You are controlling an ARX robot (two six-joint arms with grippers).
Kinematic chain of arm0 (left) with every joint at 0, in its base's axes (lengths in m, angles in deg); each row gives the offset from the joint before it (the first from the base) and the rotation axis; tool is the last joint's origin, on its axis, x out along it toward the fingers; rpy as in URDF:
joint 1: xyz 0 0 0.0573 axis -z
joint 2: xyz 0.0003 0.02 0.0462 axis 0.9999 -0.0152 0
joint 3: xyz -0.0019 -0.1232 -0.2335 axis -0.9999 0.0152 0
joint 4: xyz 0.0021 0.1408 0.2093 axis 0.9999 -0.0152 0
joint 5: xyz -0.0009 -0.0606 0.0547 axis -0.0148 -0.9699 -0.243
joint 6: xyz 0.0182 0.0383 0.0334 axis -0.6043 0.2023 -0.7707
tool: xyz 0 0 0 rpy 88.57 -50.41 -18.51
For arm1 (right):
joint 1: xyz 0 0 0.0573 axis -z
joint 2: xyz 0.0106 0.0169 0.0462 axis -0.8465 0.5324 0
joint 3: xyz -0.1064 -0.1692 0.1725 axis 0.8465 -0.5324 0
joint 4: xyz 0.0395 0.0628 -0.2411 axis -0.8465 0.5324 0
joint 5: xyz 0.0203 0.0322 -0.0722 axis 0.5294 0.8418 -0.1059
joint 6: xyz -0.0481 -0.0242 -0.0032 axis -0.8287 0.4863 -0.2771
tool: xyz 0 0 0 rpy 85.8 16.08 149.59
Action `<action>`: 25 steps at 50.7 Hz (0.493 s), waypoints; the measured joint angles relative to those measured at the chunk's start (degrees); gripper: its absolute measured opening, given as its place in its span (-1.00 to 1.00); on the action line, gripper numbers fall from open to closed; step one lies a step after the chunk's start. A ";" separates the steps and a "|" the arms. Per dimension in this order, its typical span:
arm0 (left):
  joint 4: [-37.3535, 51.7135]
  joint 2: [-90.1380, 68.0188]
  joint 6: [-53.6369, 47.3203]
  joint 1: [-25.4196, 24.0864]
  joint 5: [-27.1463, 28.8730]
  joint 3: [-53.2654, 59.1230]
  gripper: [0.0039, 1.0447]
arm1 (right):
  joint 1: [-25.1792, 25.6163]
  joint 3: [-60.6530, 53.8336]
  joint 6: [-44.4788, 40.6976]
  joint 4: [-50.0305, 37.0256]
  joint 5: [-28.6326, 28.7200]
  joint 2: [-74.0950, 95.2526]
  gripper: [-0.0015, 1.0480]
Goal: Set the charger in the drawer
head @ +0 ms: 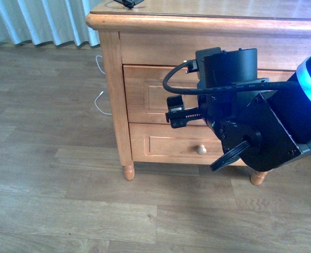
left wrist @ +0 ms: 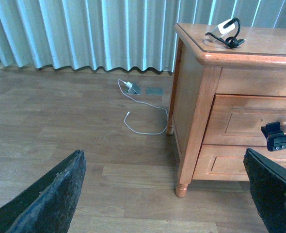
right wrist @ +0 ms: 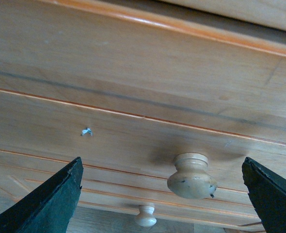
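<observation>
Charger (left wrist: 224, 30), a white block with black cable looped around it, lies on top of the nightstand (left wrist: 196, 92), apart from both arms. The drawer (right wrist: 133, 121) is shut. The right gripper (right wrist: 161, 162) has its jaws wide around the knob (right wrist: 191, 175), which sits off-centre between them, so closing now might pinch its edge and slip. The left gripper (left wrist: 163, 153) has its jaws wide and empty.
</observation>
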 joint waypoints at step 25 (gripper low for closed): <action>0.00 0.00 0.00 0.00 0.00 0.00 0.89 | 0.44 0.15 -0.46 -0.04 -0.42 0.31 0.47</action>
